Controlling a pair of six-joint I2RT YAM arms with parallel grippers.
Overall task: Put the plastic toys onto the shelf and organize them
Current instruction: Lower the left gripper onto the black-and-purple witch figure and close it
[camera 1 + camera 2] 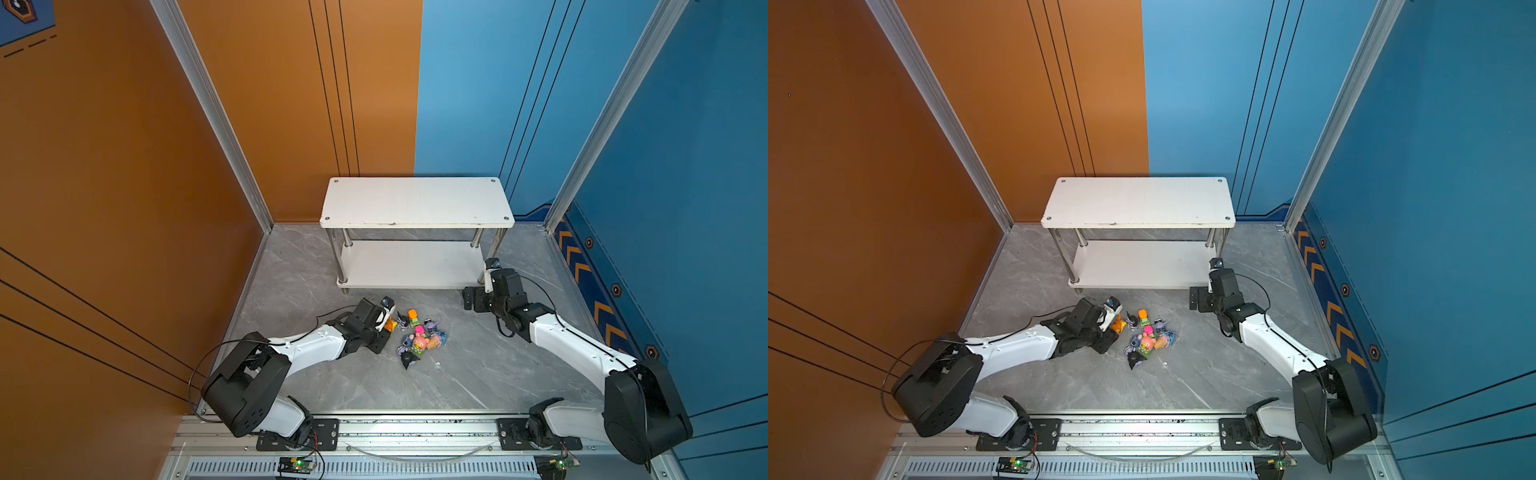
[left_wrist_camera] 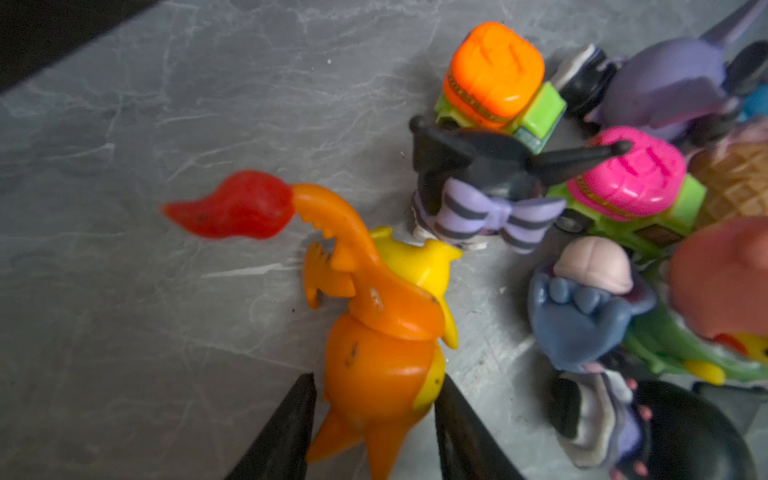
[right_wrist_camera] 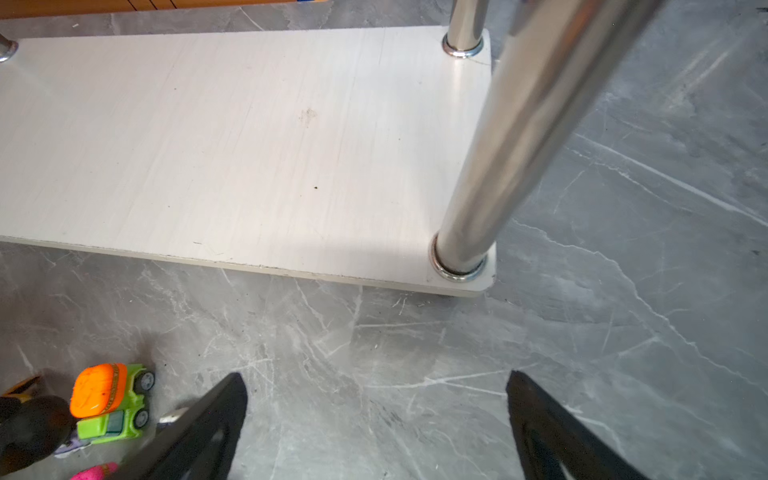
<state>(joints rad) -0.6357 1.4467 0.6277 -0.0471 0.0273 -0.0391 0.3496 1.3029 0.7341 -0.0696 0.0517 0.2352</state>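
Note:
My left gripper (image 2: 374, 382) is half open around the orange spiky creature (image 2: 374, 365), its dark fingers on both sides of the body at floor level. This creature sits at the left edge of the toy pile (image 1: 419, 336). Beside it lie a black-purple eared head (image 2: 478, 183), an orange-topped green block (image 2: 494, 70), a pink-topped green block (image 2: 631, 174) and a grey-blue donkey (image 2: 582, 316). The pink bear (image 1: 420, 341) is in the pile's middle. The shelf (image 1: 415, 201) stands behind with both boards bare. My right gripper (image 3: 376, 376) is open over bare floor by the shelf's front right corner.
A chrome post (image 3: 519, 124) of the shelf rises just ahead of my right gripper. The lower board (image 3: 249, 137) lies low over the grey marble floor (image 1: 478, 374). Orange and blue walls close in both sides, and an aluminium rail (image 1: 415, 428) runs along the front.

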